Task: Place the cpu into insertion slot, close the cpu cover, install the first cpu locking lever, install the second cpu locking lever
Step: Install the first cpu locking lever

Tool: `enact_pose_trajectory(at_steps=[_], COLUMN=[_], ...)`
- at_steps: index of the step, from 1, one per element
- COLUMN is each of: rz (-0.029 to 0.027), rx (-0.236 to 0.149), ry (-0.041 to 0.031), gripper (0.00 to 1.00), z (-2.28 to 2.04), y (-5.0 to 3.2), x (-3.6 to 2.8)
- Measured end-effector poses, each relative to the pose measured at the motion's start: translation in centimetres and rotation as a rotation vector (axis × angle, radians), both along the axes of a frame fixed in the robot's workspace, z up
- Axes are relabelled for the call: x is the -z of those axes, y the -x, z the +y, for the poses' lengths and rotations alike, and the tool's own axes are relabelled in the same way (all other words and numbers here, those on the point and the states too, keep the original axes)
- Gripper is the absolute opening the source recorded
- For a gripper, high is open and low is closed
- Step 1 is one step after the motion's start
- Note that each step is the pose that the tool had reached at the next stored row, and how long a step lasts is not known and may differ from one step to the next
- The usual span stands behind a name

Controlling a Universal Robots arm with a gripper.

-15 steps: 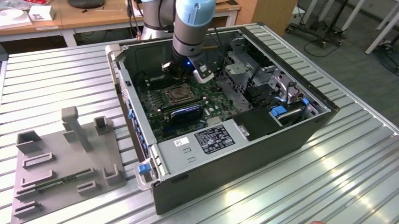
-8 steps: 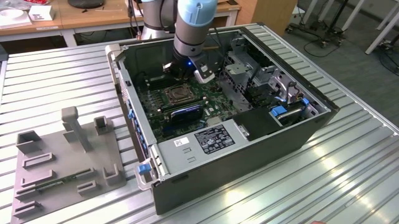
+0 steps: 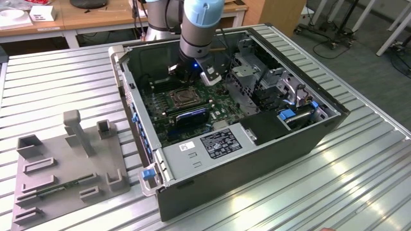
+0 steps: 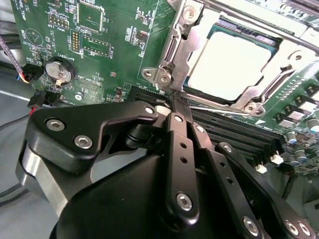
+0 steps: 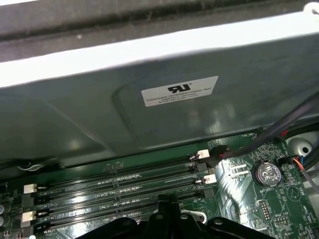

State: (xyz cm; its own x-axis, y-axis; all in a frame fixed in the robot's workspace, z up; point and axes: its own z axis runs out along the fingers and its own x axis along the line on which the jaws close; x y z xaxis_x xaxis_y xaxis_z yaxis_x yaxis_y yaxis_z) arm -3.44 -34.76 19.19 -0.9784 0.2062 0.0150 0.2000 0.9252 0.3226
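The black metal claw [image 4: 178, 110] is sitting clenched, fingertips pressed together above the long black memory slots [image 4: 234, 134]. Just beyond, the silvery-beige square cpu [image 4: 234, 67] is lying in the metal-rimmed insertion slot [image 3: 183, 98], with the thin silvery cpu cover frame [image 4: 174, 47] resting down around it.

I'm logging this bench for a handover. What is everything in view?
table: one, ribbed silver metal, under everything.
computer case: one, black, open, on the table.
motherboard: one, green, inside the case.
insertion slot: one, silver-rimmed, on the motherboard.
cpu: one, silvery, seated in the slot.
cpu cover: one, silvery frame, down around the cpu.
memory slots: two banks, black, beside the insertion slot.
coin battery: one, silver, on the motherboard.
power supply: one, grey, inside the case.
fixture: one, grey, on the table, exterior view's left.
arm: one, blue and grey, reaching into the case.
gripper: one, black, fingers together at the cover's edge.
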Motion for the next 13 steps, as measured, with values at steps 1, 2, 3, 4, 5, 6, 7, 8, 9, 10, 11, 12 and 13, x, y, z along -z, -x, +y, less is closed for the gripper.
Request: enact_pose_trajectory(at_steps=[1, 2, 3, 4, 5, 6, 7, 8, 9, 10, 11, 12, 13], rz=[0.0003, 0.0005, 0.0005, 0.0006, 0.0007, 0.0007, 0.0006, 0.0007, 0.0007, 0.0007, 0.0009, 0.0008, 0.0006], rx=[0.0, 0.0, 0.0, 0.0, 0.0, 0.0, 0.0, 0.0, 0.0, 0.0, 0.0, 0.0, 0.0], ry=[0.0003, 0.0004, 0.0003, 0.0004, 0.0004, 0.0004, 0.0003, 0.0004, 0.0005, 0.0005, 0.0007, 0.0005, 0.0003], gripper=[0.11, 0.11, 0.11, 0.11, 0.11, 0.11, 0.11, 0.11, 0.11, 0.11, 0.11, 0.11, 0.11], z=[0.03, 0.06, 0.08, 0.09, 0.1, 0.1, 0.1, 0.11, 0.11, 0.11, 0.11, 0.11, 0.11], y=[-0.03, -0.06, -0.07, -0.09, -0.09, -0.09, -0.1, -0.1, -0.1, -0.1, -0.1, -0.1, -0.1], x=[0.02, 0.03, 0.04, 0.04, 0.04, 0.04, 0.04, 0.04, 0.04, 0.03, -0.02, -0.08, -0.16])
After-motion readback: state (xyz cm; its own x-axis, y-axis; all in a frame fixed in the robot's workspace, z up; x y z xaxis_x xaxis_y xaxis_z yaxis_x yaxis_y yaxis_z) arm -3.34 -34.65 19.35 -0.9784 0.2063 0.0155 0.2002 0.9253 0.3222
